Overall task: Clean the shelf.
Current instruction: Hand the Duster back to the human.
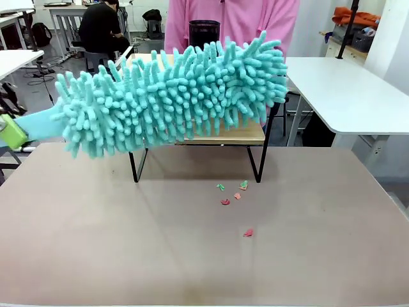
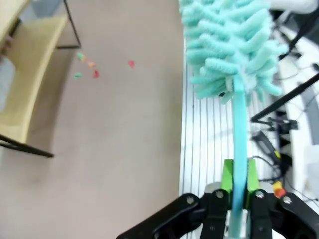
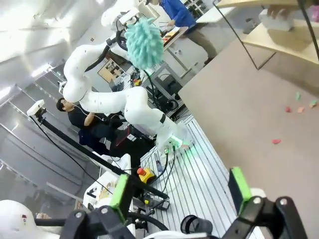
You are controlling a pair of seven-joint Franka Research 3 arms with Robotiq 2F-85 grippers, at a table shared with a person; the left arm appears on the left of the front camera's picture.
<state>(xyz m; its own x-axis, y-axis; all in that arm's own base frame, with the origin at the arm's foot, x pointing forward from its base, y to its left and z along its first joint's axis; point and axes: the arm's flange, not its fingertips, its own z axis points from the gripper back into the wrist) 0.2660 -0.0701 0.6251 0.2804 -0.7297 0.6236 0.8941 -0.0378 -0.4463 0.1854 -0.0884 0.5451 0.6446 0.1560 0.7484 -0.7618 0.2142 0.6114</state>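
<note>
The shelf [image 1: 223, 135] stands at the table's far middle, mostly hidden behind the teal duster [image 1: 172, 96], held aslant with its fluffy end higher than the handle. The left gripper [image 2: 238, 191] clamps the duster's handle; the right gripper [image 3: 179, 191] waits wide open. 5 scraps [image 1: 233, 195] lie near the shelf's right leg.

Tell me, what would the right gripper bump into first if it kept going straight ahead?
Probably the other robot arm holding the fluffy duster, beyond the ridged metal floor. The right gripper is open, and how far off things are is hard to tell.

Front cam faces shelf [image 1: 223, 135]; 2 wrist cams share table [image 2: 124, 149].
</note>
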